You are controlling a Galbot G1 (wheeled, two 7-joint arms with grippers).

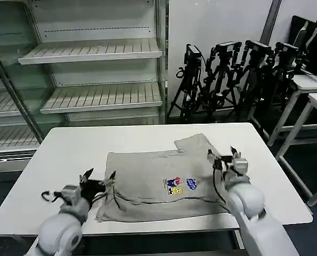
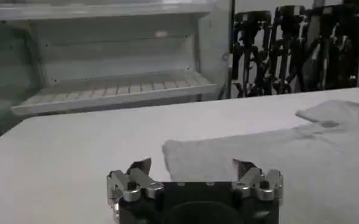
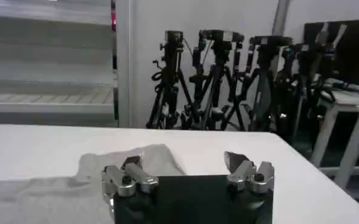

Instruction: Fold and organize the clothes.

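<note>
Behind the white table [image 1: 67,154], an empty shelving unit [image 1: 94,69] with white slatted shelves and pale back panels, spanning the left of the head view. To its right, a plain white wall panel [image 1: 217,21] with a row of black camera tripods [image 1: 238,74] standing with legs spread on the dark floor [image 1: 307,165] before it. Farther right, more white tables [image 1: 310,85] on thin white legs, dark equipment behind them, all in even indoor light.
</note>
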